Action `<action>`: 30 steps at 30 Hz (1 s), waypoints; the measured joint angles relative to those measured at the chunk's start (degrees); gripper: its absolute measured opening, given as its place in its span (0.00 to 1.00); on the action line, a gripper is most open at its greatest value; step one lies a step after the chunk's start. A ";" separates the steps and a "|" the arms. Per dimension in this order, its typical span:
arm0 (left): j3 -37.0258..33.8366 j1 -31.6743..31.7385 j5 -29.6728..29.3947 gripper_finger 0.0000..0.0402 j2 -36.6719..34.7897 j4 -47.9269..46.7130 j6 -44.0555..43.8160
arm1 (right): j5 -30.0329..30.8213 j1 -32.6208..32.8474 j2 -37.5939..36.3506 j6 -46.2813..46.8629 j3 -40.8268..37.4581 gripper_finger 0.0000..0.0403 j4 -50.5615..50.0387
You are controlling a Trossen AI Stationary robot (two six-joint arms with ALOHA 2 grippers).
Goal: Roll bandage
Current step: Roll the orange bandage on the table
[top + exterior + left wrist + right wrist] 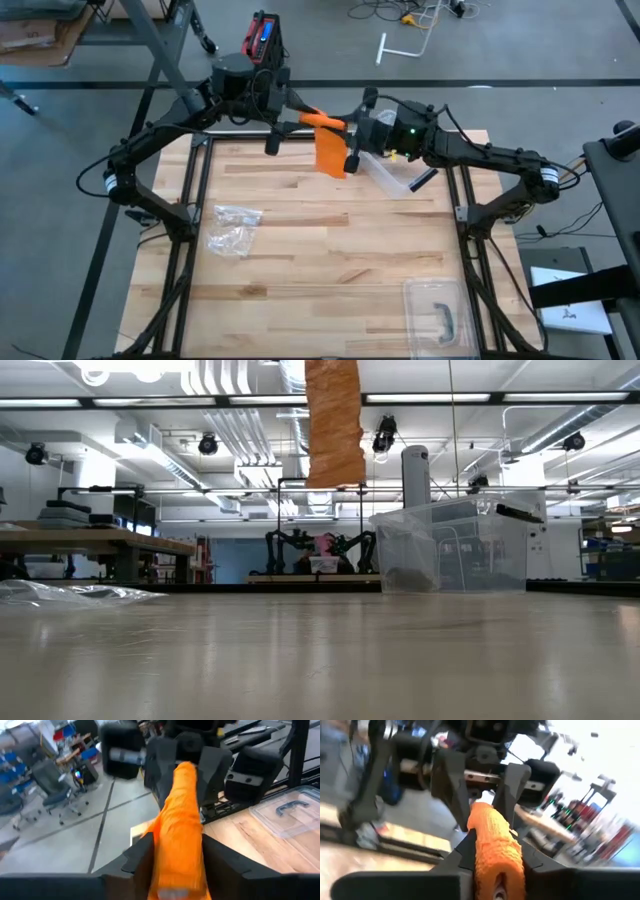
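Bandage (330, 140), orange, hung in the air at the table's twelve o'clock edge, its rolled end spanning nine to three between left gripper (298, 118) and right gripper (350, 138), both closed around it, its tail dangling free.

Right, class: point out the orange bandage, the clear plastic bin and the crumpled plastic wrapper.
orange bandage (331, 152): high view, hanging strip.
clear plastic bin (455, 550): low view, front wall.
crumpled plastic wrapper (233, 228): high view, its middle.

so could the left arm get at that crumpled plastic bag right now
Probably not yet: the way to the plastic bag is clear, but the left tool is up at the far edge, busy with the orange bandage.
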 joint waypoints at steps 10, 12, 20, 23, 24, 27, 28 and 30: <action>0.75 2.46 1.47 0.62 -1.30 -11.98 -1.08 | -0.01 2.00 0.92 -31.03 -0.02 0.18 -2.52; 1.70 2.57 1.64 0.66 -1.36 -13.46 0.33 | -0.01 2.66 0.96 -34.67 -0.02 0.15 -2.24; 8.01 2.68 0.65 0.75 -1.78 -21.93 7.75 | 0.03 3.21 1.01 -35.54 -0.02 0.16 -3.02; 8.82 2.66 1.68 0.75 -2.24 -24.74 13.06 | -0.05 3.25 1.03 -35.24 -0.02 0.16 -3.19; 8.81 2.65 1.69 0.75 -2.26 -25.45 15.35 | -0.26 3.41 1.03 -35.00 -0.02 0.15 -3.13; 8.45 3.02 0.78 0.73 -2.20 -26.34 18.37 | -2.52 4.01 1.05 -32.40 -0.02 0.14 -1.19; 8.32 3.29 0.09 0.73 -2.15 -25.96 18.40 | -3.43 4.09 1.05 -30.57 -0.02 0.13 0.09; 7.98 3.91 0.26 0.71 -2.04 -25.41 18.33 | -4.83 4.29 0.98 -26.94 -0.02 0.14 2.48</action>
